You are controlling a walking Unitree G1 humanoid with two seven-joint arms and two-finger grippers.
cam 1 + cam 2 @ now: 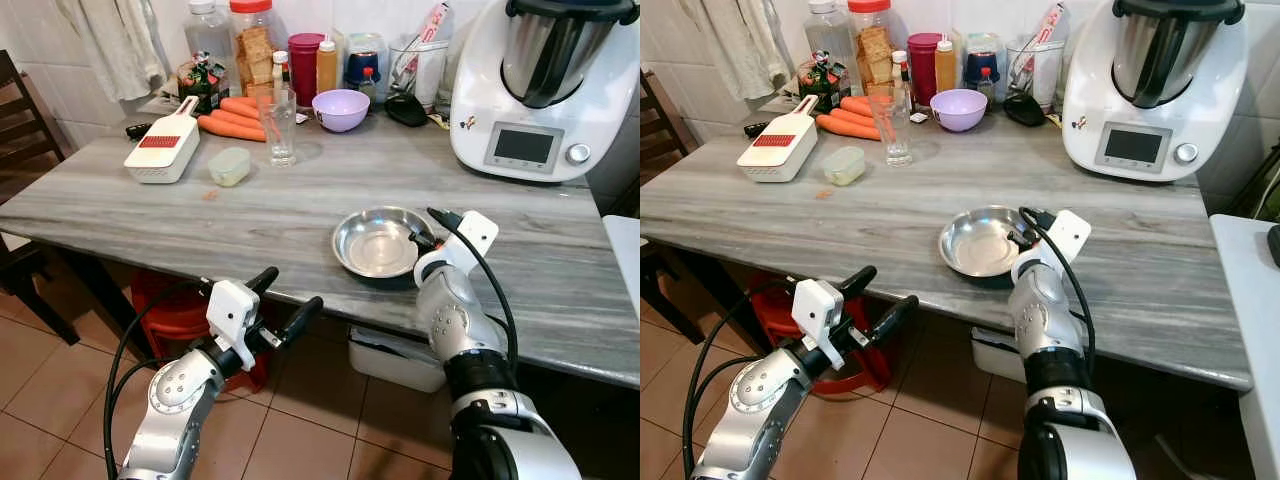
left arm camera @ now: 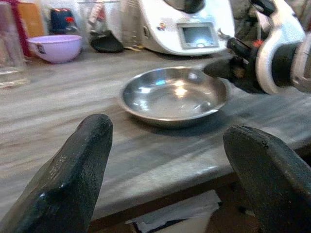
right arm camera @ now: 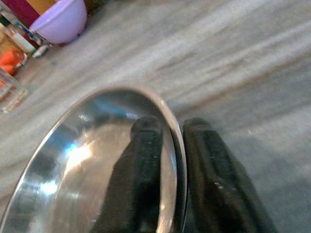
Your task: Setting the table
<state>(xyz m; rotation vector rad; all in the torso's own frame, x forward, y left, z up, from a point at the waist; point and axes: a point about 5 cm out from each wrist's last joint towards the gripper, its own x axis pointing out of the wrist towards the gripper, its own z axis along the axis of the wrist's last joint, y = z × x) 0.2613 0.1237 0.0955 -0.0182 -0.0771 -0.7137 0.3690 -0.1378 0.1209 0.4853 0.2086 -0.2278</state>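
We stood at a grey marble-patterned table (image 1: pixel 250 215), with a big white kitchen machine (image 1: pixel 540 95) at its far right. Nearer its front edge lay a shallow steel bowl (image 1: pixel 375 245). Our right gripper (image 3: pixel 170 145) was clamped on the bowl's right rim, one finger inside and one outside the wall. Our left gripper (image 1: pixel 285 300) hovered just in front of the table's front edge with its fingers spread wide, gripping nothing. Further back on the table stood a white grater (image 1: pixel 165 148) with a red blade panel, several carrots (image 1: pixel 232 118), a lilac bowl (image 1: pixel 341 109) and a clear glass (image 1: pixel 280 128).
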